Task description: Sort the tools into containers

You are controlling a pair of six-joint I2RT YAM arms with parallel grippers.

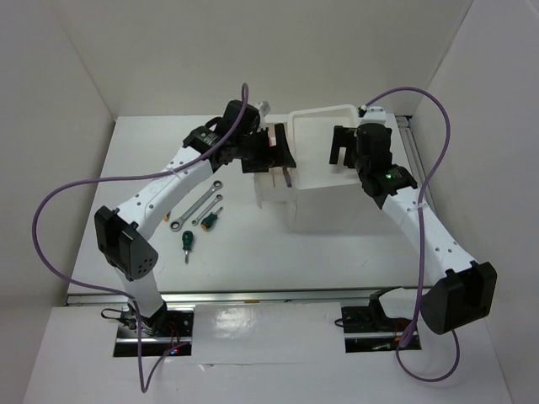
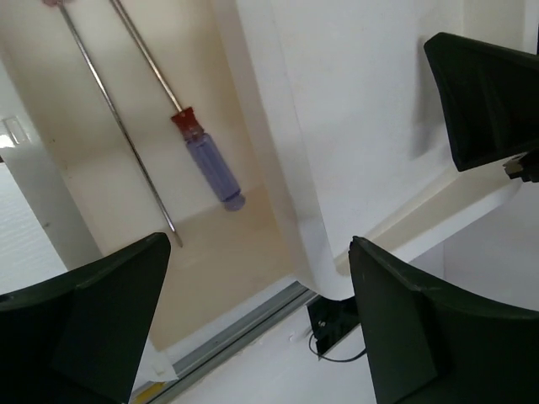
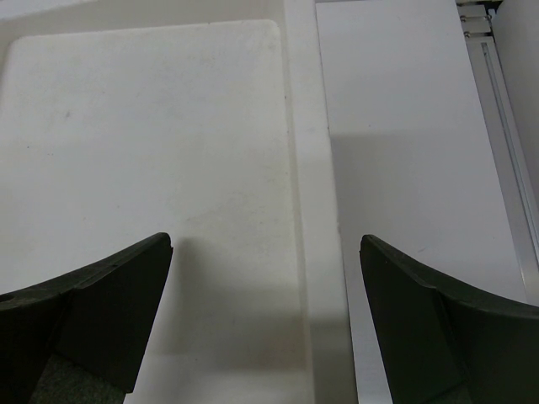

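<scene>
The white cabinet (image 1: 324,202) stands mid-table with a drawer (image 1: 271,187) pulled out on its left. My left gripper (image 1: 274,156) hovers over that drawer, open and empty (image 2: 261,324). In the left wrist view, a screwdriver with a red collar and bluish handle (image 2: 209,160) lies in the drawer (image 2: 244,252) beside a long thin metal shaft (image 2: 118,126). My right gripper (image 1: 341,150) is open and empty above the cabinet's top tray (image 1: 316,118), whose rim (image 3: 303,168) shows between its jaws (image 3: 265,324). The pliers are out of view.
On the table left of the cabinet lie silver ratchet wrenches (image 1: 196,203) and two stubby green-handled screwdrivers (image 1: 208,221) (image 1: 187,243). White walls close the workspace at the back and on both sides. Purple cables loop over both arms.
</scene>
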